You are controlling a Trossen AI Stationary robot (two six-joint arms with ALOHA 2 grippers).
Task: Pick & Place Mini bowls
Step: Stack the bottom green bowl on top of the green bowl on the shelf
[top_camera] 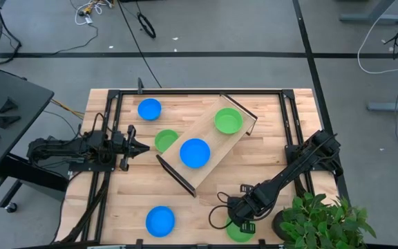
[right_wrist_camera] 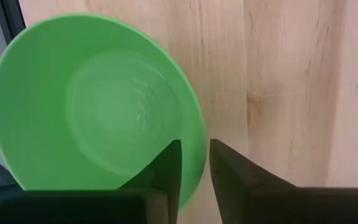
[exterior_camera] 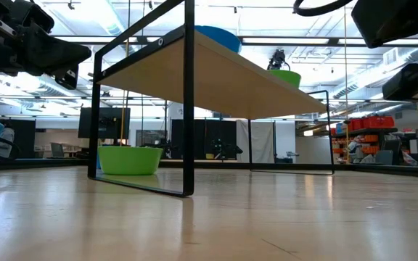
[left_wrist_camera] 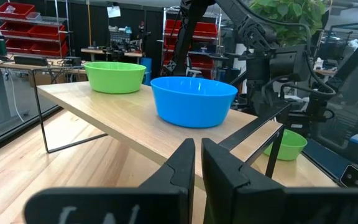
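The right claw [top_camera: 241, 225] hangs over the front edge of the table [top_camera: 268, 159], right at a green bowl [top_camera: 239, 232] that sits near the front edge, a little right of centre. In the right wrist view its two fingers [right_wrist_camera: 166, 168] stand narrowly apart on either side of that bowl's rim [right_wrist_camera: 194, 155], one inside and one outside; whether they press the rim I cannot tell.

The left claw [top_camera: 144, 147] waits at the left side of the table, pointing toward the tray [top_camera: 216, 149], its fingers [left_wrist_camera: 185, 168] nearly together and holding nothing.

The pale wooden tray lies slantwise across the middle of the table, raised on a black wire frame [exterior_camera: 187, 101]. On it sit a blue bowl [top_camera: 195, 153] toward its nearer end and a green bowl [top_camera: 228, 120] toward its far end.

Another green bowl [top_camera: 166, 140] stands on the table just beside the tray's left edge, near the left claw. A blue bowl [top_camera: 149, 108] sits near the back left, and one more blue bowl [top_camera: 160, 220] near the front edge, left of centre.

A leafy plant [top_camera: 323, 218] stands at the front right corner.
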